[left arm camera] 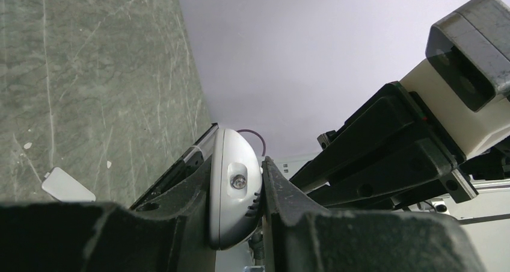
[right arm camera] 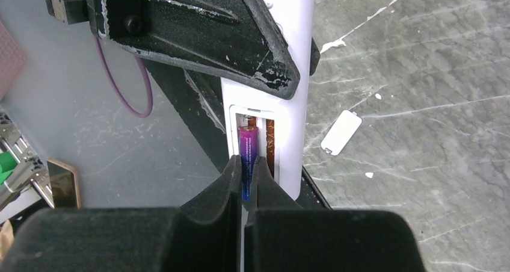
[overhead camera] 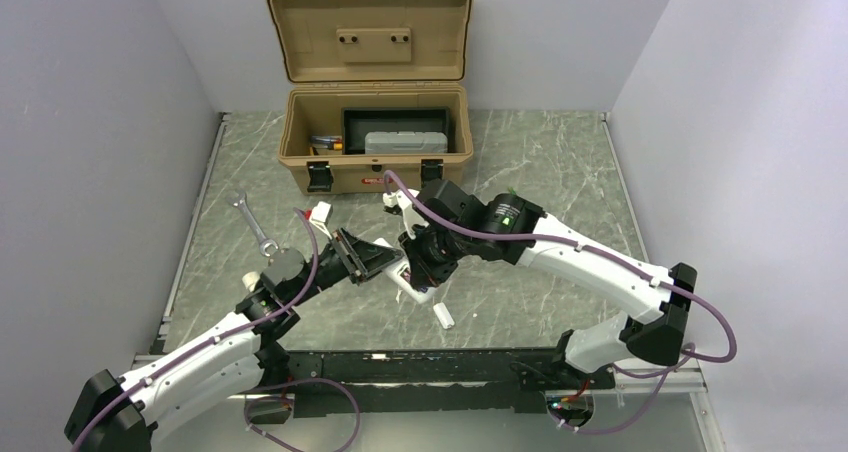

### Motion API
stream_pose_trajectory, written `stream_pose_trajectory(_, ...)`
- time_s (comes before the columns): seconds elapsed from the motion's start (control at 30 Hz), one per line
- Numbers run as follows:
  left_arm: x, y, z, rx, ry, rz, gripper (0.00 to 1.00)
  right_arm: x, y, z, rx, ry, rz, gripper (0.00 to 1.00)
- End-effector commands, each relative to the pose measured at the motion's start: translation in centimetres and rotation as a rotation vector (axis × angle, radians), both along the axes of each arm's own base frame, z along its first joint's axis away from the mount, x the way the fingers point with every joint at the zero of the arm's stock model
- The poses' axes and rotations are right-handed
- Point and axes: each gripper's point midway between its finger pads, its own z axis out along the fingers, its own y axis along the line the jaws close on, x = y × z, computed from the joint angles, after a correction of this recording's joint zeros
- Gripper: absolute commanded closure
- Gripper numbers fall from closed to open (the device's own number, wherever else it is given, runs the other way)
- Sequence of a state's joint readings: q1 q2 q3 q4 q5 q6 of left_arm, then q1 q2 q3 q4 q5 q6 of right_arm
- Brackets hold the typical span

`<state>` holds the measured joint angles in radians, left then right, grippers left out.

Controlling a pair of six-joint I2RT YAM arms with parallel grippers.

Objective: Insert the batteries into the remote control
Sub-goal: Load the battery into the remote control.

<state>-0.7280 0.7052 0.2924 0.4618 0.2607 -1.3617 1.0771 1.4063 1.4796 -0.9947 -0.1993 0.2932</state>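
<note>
The remote control [left arm camera: 234,194], a slim white bar, is clamped between the jaws of my left gripper [left arm camera: 237,163], lifted off the table. In the right wrist view the remote [right arm camera: 294,103] shows its open battery bay, with a spring contact in the empty slot. A dark purple battery [right arm camera: 248,144] lies in the bay's left slot. My right gripper [right arm camera: 246,165] is shut on the battery's near end. From above, both grippers meet mid-table, left [overhead camera: 378,260] and right [overhead camera: 428,257], over the remote [overhead camera: 412,290].
A small loose white tab [right arm camera: 341,132] lies on the green marble table [overhead camera: 560,172], beside the remote; it also shows as the tab [left arm camera: 67,186]. An open tan toolbox [overhead camera: 375,167] stands at the back. A silver wrench [overhead camera: 255,227] lies left.
</note>
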Motion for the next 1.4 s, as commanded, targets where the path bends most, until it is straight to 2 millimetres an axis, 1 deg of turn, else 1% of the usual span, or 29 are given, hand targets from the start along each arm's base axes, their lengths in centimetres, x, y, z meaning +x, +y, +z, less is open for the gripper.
stream_pose_trajectory(0.0,0.0,-0.1,2.9,-0.056,-0.074,0.003,1.0,0.6,0.9,0.2,0.014,-0.006,-0.025,1.0)
stream_pose_trajectory(0.23,0.0,-0.1,3.0,-0.072,-0.075,0.002,1.0,1.1,1.2,-0.3,-0.004,-0.007,-0.047,1.0)
stream_pose_trajectory(0.43,-0.1,-0.2,3.0,-0.082,-0.073,-0.004,1.0,1.6,1.6,-0.2,0.004,-0.025,-0.063,1.0)
stream_pose_trajectory(0.7,-0.2,-0.3,3.0,-0.094,-0.07,-0.009,1.0,2.0,2.4,0.3,0.044,-0.036,-0.076,1.0)
stream_pose_trajectory(0.83,-0.2,-0.4,3.2,-0.095,-0.074,-0.01,1.0,2.0,2.5,-0.1,0.039,-0.03,-0.074,1.0)
stream_pose_trajectory(1.0,-0.1,-0.4,3.3,-0.097,-0.073,-0.01,1.0,2.0,2.6,-0.4,0.042,-0.024,-0.074,0.93)
stream_pose_trajectory(1.13,-0.2,-0.4,3.2,-0.118,-0.066,-0.014,1.0,1.8,2.6,-0.5,0.048,-0.02,-0.065,0.86)
stream_pose_trajectory(1.37,-0.2,-0.4,3.2,-0.133,-0.063,-0.015,1.0,1.6,2.4,-0.9,0.039,-0.015,-0.06,0.81)
